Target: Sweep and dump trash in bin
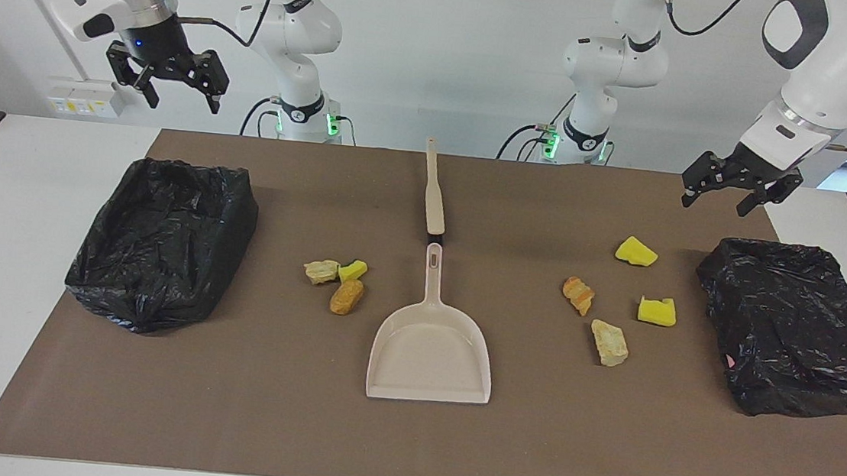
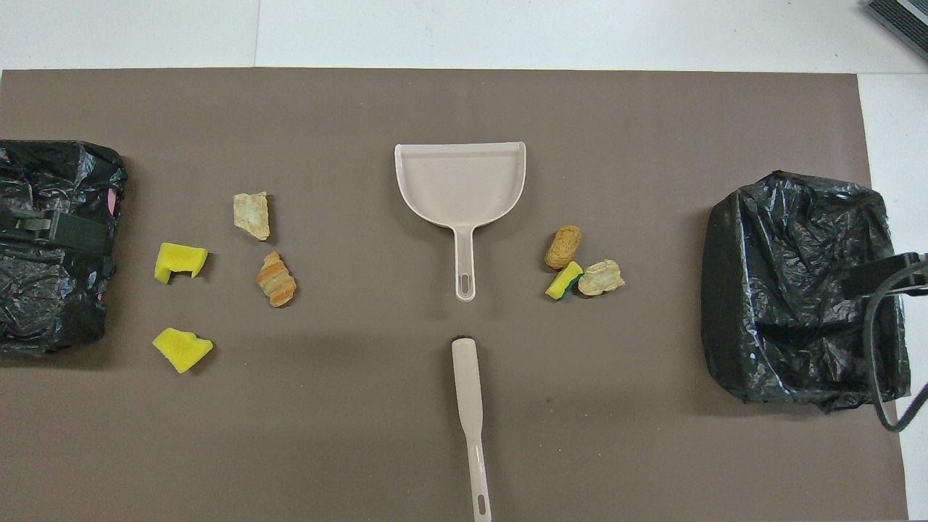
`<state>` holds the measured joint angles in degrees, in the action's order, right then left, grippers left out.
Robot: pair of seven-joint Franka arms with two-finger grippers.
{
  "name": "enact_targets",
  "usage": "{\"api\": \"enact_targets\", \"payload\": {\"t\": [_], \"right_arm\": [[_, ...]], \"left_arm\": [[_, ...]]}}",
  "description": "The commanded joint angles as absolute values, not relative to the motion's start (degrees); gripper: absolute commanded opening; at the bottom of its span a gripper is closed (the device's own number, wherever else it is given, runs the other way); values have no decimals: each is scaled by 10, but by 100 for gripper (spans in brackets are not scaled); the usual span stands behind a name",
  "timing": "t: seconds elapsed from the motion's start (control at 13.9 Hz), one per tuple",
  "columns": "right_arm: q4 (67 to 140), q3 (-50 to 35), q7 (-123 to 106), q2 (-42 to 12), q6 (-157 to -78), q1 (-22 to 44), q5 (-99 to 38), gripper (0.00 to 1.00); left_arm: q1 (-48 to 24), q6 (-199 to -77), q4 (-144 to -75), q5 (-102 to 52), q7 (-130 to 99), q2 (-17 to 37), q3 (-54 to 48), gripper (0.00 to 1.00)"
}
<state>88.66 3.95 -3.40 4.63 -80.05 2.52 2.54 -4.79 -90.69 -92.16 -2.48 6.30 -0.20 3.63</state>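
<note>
Facing view
- Dustpan (image 1: 432, 354): beige, flat on the brown mat (image 1: 406, 436) at mid-table, handle pointing toward the robots. Landmark for all entries.
- Brush (image 1: 435, 189): beige, in line with the dustpan handle, nearer to the robots than the dustpan, its dark end just short of the handle tip.
- Trash, group of three (image 1: 335, 280): tan, yellow and orange-brown chunks bunched together beside the dustpan handle, toward the right arm's end.
- Trash, group of four (image 1: 621, 297): two yellow, one orange-brown, one beige, spread apart beside the dustpan, toward the left arm's end.
- Bins: one black-bagged bin (image 1: 162, 242) at the right arm's end, another (image 1: 799, 328) at the left arm's end.
- Right gripper (image 1: 182, 90): raised, fingers spread, nothing held; over the table edge by the right-end bin, well apart from all trash.
- Left gripper (image 1: 718, 196): raised, fingers spread, nothing held; over the mat's edge by the left-end bin, well apart from all trash.

Overhead view
- Dustpan (image 2: 461, 181), brush (image 2: 470, 420): same line, not touching.
- Trash: three (image 2: 580, 268) and four (image 2: 217, 283) pieces, either side of the dustpan, none on it.
</note>
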Motion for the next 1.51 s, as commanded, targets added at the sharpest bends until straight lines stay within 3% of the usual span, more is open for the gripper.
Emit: {"api": "enact_targets", "payload": {"t": [0.0, 1.44], "right_arm": [[906, 38, -55, 61, -818, 16, 18, 100], [915, 38, -55, 66, -819, 16, 18, 100]], "left_arm": [[-43, -900, -924, -19, 73, -10, 35, 100], [-44, -907, -922, -19, 69, -9, 35, 100]]}}
